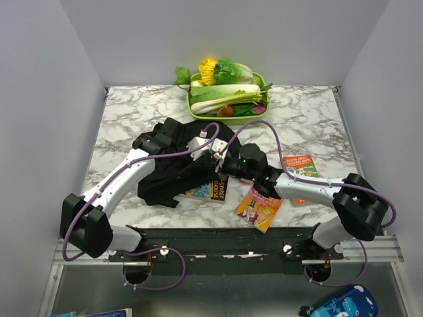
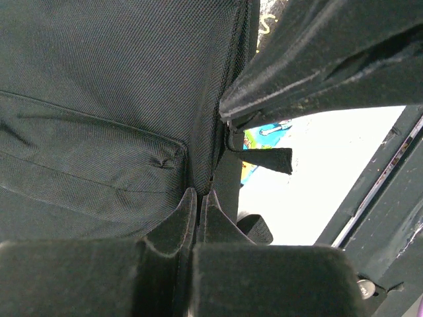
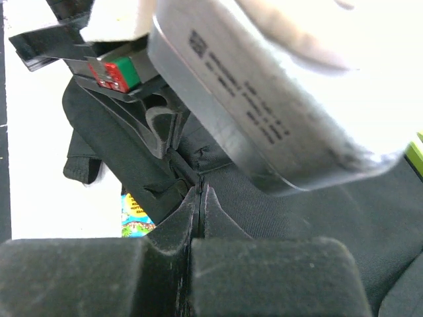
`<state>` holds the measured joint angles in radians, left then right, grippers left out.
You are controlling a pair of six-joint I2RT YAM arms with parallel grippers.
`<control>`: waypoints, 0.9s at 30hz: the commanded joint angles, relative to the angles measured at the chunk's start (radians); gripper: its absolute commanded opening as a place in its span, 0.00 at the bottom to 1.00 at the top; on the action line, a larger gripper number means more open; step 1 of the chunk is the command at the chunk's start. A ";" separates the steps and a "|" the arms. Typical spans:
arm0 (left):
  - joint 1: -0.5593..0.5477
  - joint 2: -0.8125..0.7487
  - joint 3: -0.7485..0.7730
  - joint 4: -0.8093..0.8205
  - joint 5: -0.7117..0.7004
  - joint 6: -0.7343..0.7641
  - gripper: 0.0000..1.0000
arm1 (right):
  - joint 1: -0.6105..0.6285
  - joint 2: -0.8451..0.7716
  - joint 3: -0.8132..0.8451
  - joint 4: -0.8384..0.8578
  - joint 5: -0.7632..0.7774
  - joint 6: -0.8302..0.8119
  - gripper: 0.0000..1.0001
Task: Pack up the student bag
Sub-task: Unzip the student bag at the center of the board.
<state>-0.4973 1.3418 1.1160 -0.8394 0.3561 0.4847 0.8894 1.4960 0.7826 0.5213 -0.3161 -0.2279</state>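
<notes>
Two end effectors met over the student bag (image 1: 165, 173), which lay crumpled just left of centre on the marble worktop (image 1: 132, 112). The left end effector (image 2: 198, 195) was closed to a sliver, pinching a fold of black fabric. The right end effector (image 3: 197, 195) was likewise clamped on a seam. One book (image 1: 213, 191) showed beneath the bag's lower edge. Two orange booklets (image 1: 301, 164) and one pink packet (image 1: 259, 208) lay to the right. One green tray (image 1: 196, 113) of vegetables sat at upper centre.
</notes>
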 commanded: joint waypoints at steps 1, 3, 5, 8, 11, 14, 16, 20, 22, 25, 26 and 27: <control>0.011 -0.039 -0.005 -0.006 -0.012 -0.003 0.00 | 0.008 -0.034 -0.011 -0.001 0.069 0.012 0.01; 0.013 -0.043 -0.004 -0.012 -0.016 0.002 0.00 | 0.006 -0.043 -0.019 -0.003 0.133 0.022 0.01; 0.013 -0.050 -0.005 -0.024 -0.023 0.009 0.00 | 0.008 -0.057 -0.028 -0.006 0.225 0.024 0.01; 0.014 -0.065 -0.010 -0.036 -0.040 0.029 0.00 | 0.006 -0.071 -0.037 -0.018 0.370 0.027 0.01; 0.014 -0.082 -0.015 -0.053 -0.057 0.049 0.00 | -0.007 -0.075 -0.042 -0.027 0.442 0.042 0.01; 0.014 -0.101 -0.022 -0.078 -0.072 0.074 0.00 | -0.020 -0.082 -0.042 -0.033 0.521 0.065 0.01; 0.014 -0.110 -0.031 -0.093 -0.081 0.097 0.00 | -0.027 -0.077 -0.031 -0.038 0.612 0.079 0.01; 0.016 -0.162 -0.062 -0.138 -0.124 0.152 0.00 | -0.041 -0.079 -0.010 -0.041 0.699 0.079 0.01; 0.014 -0.182 -0.087 -0.158 -0.153 0.193 0.00 | -0.049 -0.072 0.004 -0.052 0.730 0.079 0.01; 0.016 -0.225 -0.130 -0.175 -0.212 0.226 0.00 | -0.061 -0.062 0.032 -0.066 0.779 0.079 0.01; 0.017 -0.246 -0.143 -0.175 -0.230 0.232 0.00 | -0.064 -0.059 0.041 -0.067 0.793 0.079 0.01; 0.022 -0.257 -0.168 -0.173 -0.246 0.238 0.00 | -0.067 -0.060 0.043 -0.067 0.811 0.078 0.01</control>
<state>-0.4908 1.1522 1.0138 -0.8921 0.2459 0.6586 0.8570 1.4361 0.7757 0.4641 0.3126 -0.1421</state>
